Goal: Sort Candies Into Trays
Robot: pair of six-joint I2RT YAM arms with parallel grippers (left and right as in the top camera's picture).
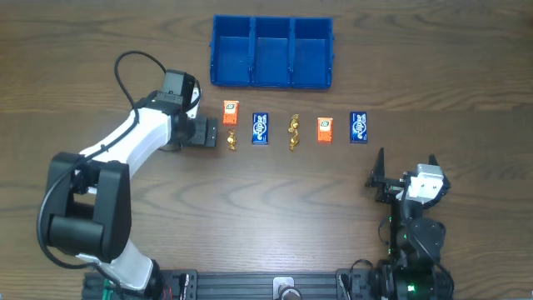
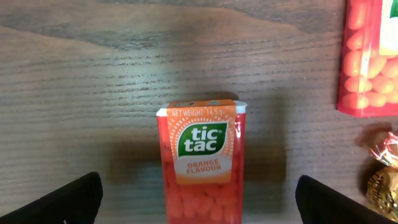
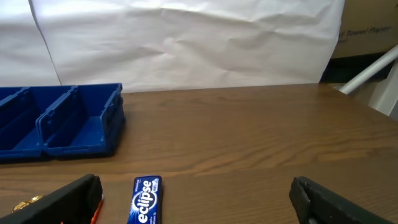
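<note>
Surveying progress: no sorting is done, as far as can be seen. The blue tray (image 1: 272,52) stands at the far side of the worktop (image 1: 466,75) with all three compartments bare. Eight candies lie in a row in front of it: three orange boxes, two blue packs and three gold-wrapped pieces. All eight remain to be moved.

The left hand (image 1: 210,132) sits at the left end of the row, just beside an orange box (image 1: 231,112). Its fingers are spread wide and grip nothing. In my judgement the first pick is being lined up. The right hand (image 1: 404,173) is near its own base, well apart from the row, likewise spread and empty.

The top view gives most of the candies and the tray's compartments from above. The left wrist view supplies detail the top view lacks — the orange box (image 2: 202,165) lies flat between the spread fingers, touched by neither. A gold-wrapped candy (image 2: 380,177) and a second orange box (image 2: 372,56) lie off to one side. The right wrist view shows a blue pack (image 3: 146,200) close before the right hand (image 3: 199,205), with the tray's wall beyond.
</note>
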